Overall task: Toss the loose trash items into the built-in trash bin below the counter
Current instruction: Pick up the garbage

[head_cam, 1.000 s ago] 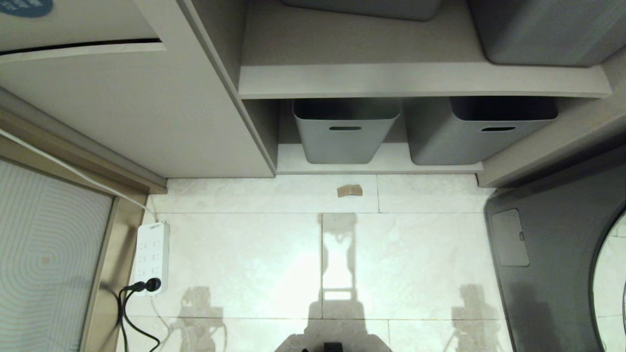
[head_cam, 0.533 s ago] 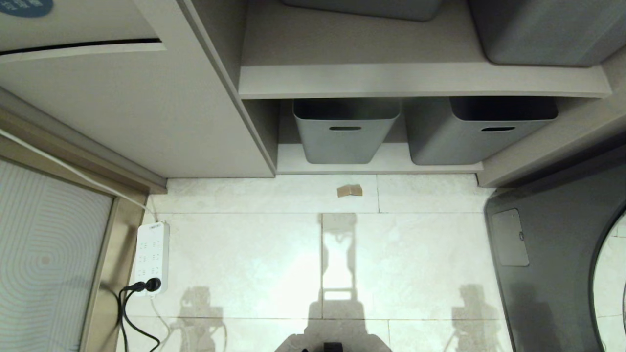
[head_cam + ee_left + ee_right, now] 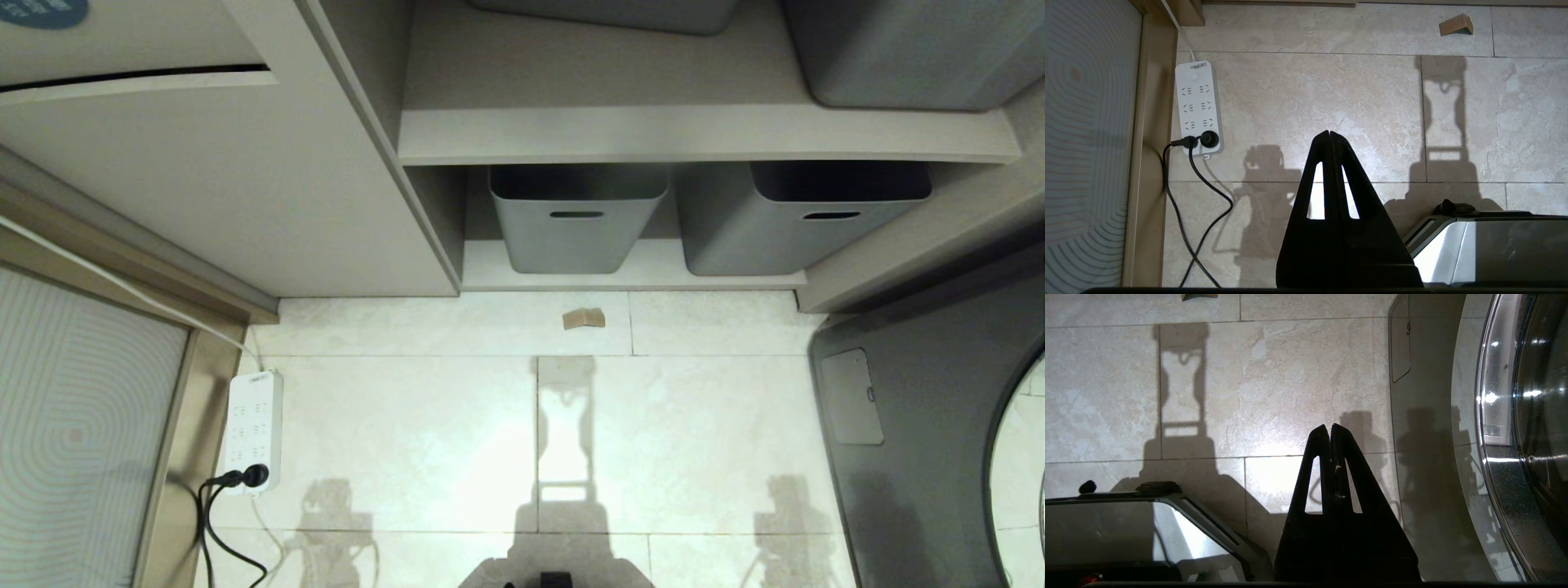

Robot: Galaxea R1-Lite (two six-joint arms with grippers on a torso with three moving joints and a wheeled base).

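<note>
A small folded tan cardboard piece (image 3: 584,318) lies on the pale floor tiles just in front of the low shelf; it also shows in the left wrist view (image 3: 1456,25) and at the edge of the right wrist view (image 3: 1198,296). The built-in trash bin (image 3: 122,45) is the beige cabinet front at the upper left, its flap bearing a blue sticker (image 3: 45,12). The counter is out of view. My left gripper (image 3: 1328,132) and right gripper (image 3: 1329,426) hang above the floor, both shut and empty, well short of the cardboard. Neither arm shows in the head view.
Two grey tubs (image 3: 575,220) (image 3: 804,220) stand on the low shelf, with more above. A white power strip (image 3: 255,429) with a black plug and cable lies at the left wall. A dark appliance front (image 3: 922,408) stands on the right. My base (image 3: 1486,245) is below the grippers.
</note>
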